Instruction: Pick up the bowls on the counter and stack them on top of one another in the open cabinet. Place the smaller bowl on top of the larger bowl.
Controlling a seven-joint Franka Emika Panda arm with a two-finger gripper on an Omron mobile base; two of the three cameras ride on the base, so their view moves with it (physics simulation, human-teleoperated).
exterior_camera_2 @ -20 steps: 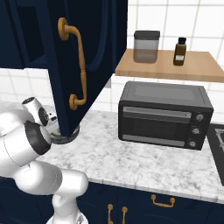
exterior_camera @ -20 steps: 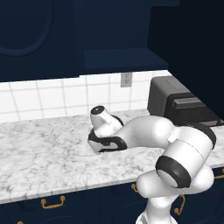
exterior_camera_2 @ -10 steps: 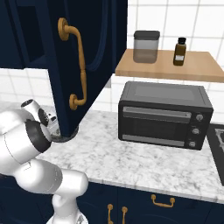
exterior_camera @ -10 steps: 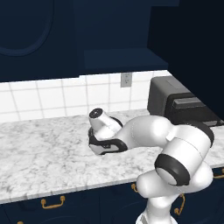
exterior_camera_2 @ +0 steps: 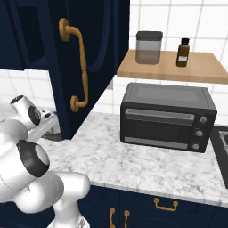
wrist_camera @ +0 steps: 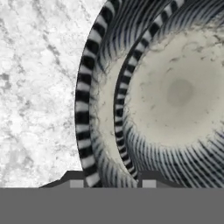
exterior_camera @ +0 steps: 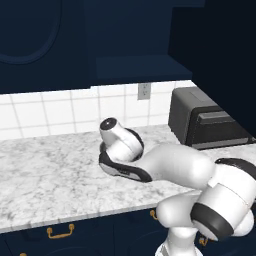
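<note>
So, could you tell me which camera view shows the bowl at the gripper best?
The hand view: the bowl is seen from close above, with its striped rim and pale speckled inside, lifted just above the marbled counter. In the left base view the arm covers it. In the right base view a dark rim peeks beside the cabinet door.

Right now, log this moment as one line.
phase: lift | end effector: astride bowl rim, grip holding | bowl: in gripper, just off counter

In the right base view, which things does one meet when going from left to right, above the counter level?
Gold curved handle on the navy cabinet door → clear glass jar with dark lid → small brown bottle, the last two standing on the wooden shelf.
</note>
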